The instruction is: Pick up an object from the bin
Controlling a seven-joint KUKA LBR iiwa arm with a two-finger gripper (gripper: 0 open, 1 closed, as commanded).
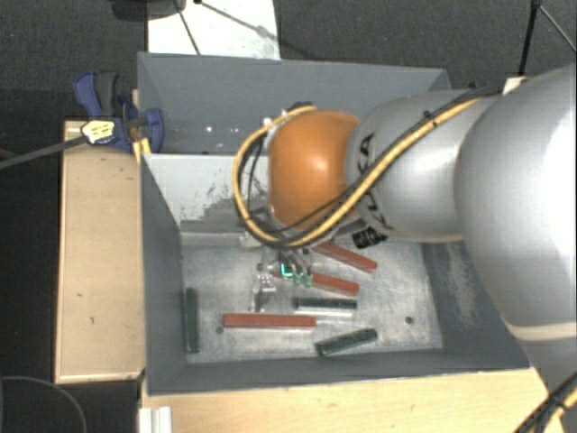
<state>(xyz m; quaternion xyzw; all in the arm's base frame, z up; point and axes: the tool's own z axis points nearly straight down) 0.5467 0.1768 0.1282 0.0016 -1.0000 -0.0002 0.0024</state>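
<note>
**Over bin centre: gripper low, grasp unconfirmed**

Near the middle of the grey metal bin (162, 278), the gripper (270, 282) is hanging under the orange wrist cover (311, 174), close to the floor. I can't tell how far the claw is open, and nothing is showing inside it.

Nearest candidates:
- A long flat red-brown stick (270, 321) is lying just beyond it toward the near wall.
- A shorter red-brown stick (335, 284) is sitting just beside it on the right.
- A thin dark grey stick (325, 304) is lying between those two.

An upright dark green stick (190, 318) is lying well apart by the left wall.

Risks as I'm reading them:
- The sticks are lying thin and flat on metal, so the claw is likely scraping the floor or sliding off on closing.
- The right-hand group is sitting tight together, so a close there is risking two pieces caught, or one flicked away.
- The cover is hiding the contact point, so misalignment is hard to spot.
</note>
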